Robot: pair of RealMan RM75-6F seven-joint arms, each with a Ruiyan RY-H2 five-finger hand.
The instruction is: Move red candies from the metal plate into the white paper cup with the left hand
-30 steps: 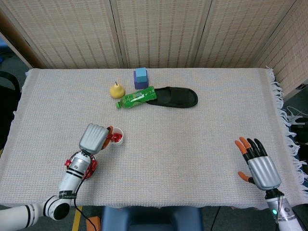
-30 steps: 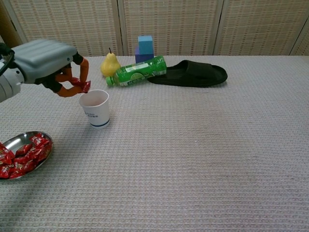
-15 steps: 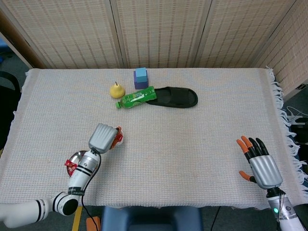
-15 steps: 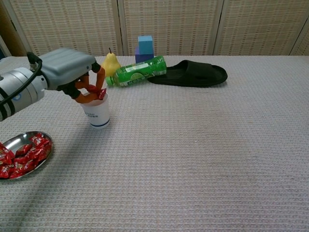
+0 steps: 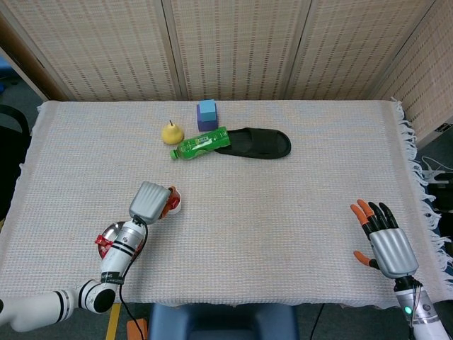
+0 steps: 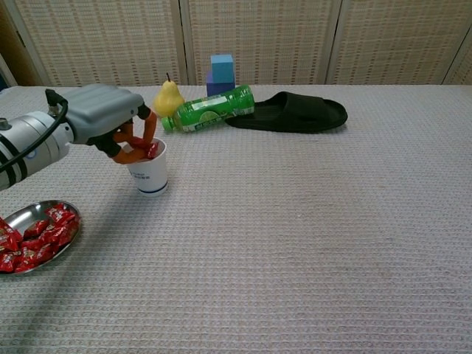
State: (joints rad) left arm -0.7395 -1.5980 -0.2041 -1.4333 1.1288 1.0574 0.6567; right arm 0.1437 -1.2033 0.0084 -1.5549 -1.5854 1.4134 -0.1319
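Observation:
My left hand [image 6: 103, 119] hovers over the white paper cup [image 6: 150, 173] and pinches a red candy [image 6: 152, 150] right at the cup's rim. In the head view the left hand [image 5: 149, 201] covers most of the cup [image 5: 175, 203]. The metal plate [image 6: 22, 216] with several red candies [image 6: 35, 237] lies near the front left corner; in the head view the plate [image 5: 111, 231] is partly hidden under my forearm. Far off at the front right, my right hand [image 5: 384, 242] hovers with its fingers spread and nothing in it.
At the back stand a yellow pear [image 6: 168, 99], a green bottle [image 6: 210, 108] lying on its side, a black slipper [image 6: 293, 112] and a blue block on a purple one [image 6: 220, 74]. A woven cloth covers the table.
My left hand carried the candy rightward from beside the cup to above it, then lowered slightly toward the rim. The right hand barely shifted.

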